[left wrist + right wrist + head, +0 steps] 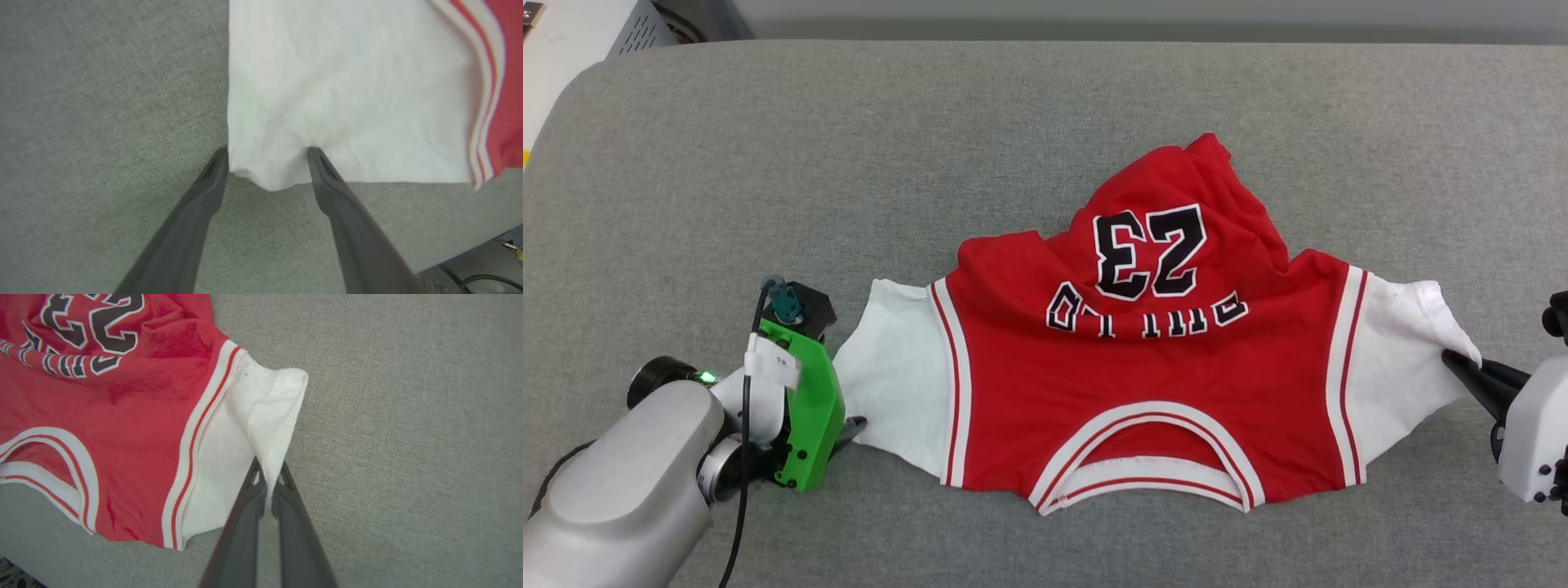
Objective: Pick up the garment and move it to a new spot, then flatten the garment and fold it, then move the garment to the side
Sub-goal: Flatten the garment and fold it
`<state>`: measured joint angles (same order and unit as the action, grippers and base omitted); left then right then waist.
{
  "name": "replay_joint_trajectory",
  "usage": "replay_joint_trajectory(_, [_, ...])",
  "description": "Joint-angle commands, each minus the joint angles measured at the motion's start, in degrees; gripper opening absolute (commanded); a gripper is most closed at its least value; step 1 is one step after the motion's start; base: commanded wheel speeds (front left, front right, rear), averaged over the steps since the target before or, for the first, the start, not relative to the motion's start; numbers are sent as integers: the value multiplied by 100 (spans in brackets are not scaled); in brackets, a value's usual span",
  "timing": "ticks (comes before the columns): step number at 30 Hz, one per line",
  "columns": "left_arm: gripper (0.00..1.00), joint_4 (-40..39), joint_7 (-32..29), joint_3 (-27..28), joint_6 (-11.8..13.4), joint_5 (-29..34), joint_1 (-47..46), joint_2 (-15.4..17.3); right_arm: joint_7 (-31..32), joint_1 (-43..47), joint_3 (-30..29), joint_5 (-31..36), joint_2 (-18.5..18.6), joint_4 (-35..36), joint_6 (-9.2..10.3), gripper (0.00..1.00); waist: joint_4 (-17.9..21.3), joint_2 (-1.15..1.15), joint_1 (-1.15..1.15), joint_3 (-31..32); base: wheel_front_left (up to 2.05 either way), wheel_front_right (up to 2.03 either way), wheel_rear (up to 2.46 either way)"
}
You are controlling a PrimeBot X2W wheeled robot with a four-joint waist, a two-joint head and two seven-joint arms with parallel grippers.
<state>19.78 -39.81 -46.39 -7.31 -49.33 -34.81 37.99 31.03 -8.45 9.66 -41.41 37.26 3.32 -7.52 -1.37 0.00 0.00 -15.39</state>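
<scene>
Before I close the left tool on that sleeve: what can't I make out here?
- Left wrist view: whether the open left tool's fingertips touch the garment's sleeve; seen end-on.
- Head view: those fingers, behind the green housing.
- Head view: the hem, bunched under folds beyond the number.
- Right wrist view: the garment's far half, cut off by the left edge.
- Head view: the right tool's body, cut off by the right edge.

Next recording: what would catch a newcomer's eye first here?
The red garment with its black 23 lies spread across the middle of the grey surface, neckline toward the robot, hem bunched at the far side. The right gripper is shut on one white sleeve's edge; the left gripper stands open at the other sleeve's corner.
</scene>
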Motion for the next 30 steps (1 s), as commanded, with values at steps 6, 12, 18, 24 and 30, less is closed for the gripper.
replay_joint_trajectory(6, [0,376,115,-542,-17,-284,-79,-58,-17,-170,54,20,-35,-11,3,0,48,0,0,-79,0,0,0])
replay_joint_trajectory(12, [0,412,875,-613,-17,-434,-281,-12,-105,-167,72,-6,-63,7,3,0,32,0,0,45,0,0,0])
replay_joint_trajectory(18, [0,-51,1852,-514,-17,-430,-400,290,-347,-127,-36,-83,-36,88,3,0,-4,0,0,283,0,0,0])
replay_joint_trajectory(24, [0,-734,2708,-124,62,-325,-510,568,-513,-111,-355,-167,84,328,3,0,-76,0,0,567,0,0,0])
replay_joint_trajectory(30, [0,-1829,3076,283,415,-126,-829,772,-568,-540,-721,-85,349,727,3,0,-89,0,0,769,0,0,0])
